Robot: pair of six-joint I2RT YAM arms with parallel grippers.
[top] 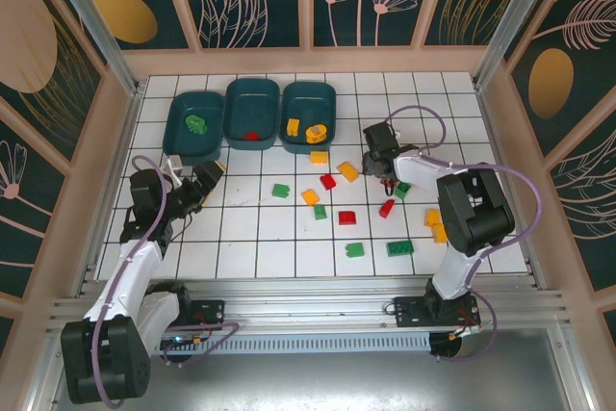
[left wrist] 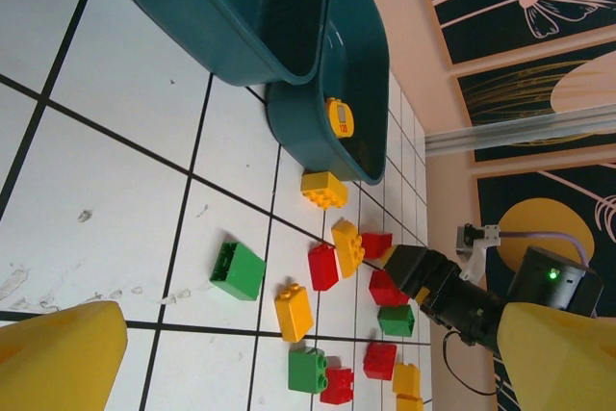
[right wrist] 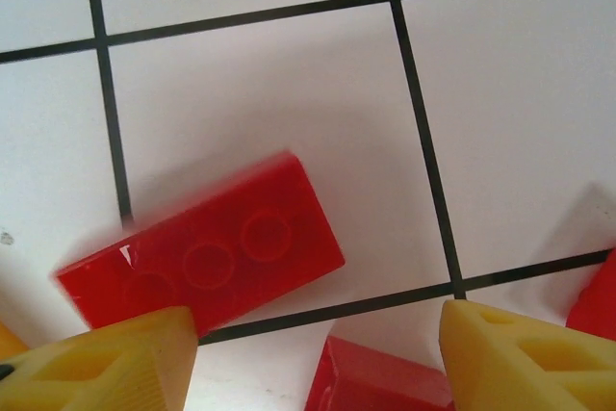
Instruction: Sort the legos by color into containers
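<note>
The right gripper (right wrist: 318, 329) hangs low over the white tiled table (top: 241, 238), right of centre in the top view. Its yellow fingers (right wrist: 115, 363) are apart and clamp nothing. In the right wrist view a red brick (right wrist: 207, 257) lies flat on a tile at centre left, its lower edge meeting the left-hand finger. A second red piece (right wrist: 385, 377) sits at the bottom edge between the fingers, and a third red piece (right wrist: 599, 300) pokes in at the right edge, so the spot is crowded.

The left gripper (left wrist: 308, 334) stands wide apart and empty at the left of the top view, just below the containers. These sit in a row at upper centre-left:
- The left container (top: 188, 148) holds a green piece (top: 196, 124).
- The middle container (top: 252, 103) holds a red bit (top: 252, 135).
- The right container (top: 308, 101) holds yellow pieces (top: 316, 132).

Loose legos (top: 347, 218) scatter over the middle of the table. A yellow brick (top: 319, 156) lies just below the right container, and a green brick (top: 280, 191) lies left of the cluster. Two green bricks (top: 399, 247) lie lower down, and two yellow bricks (top: 435, 224) lie beside the right arm (top: 472, 214).
</note>
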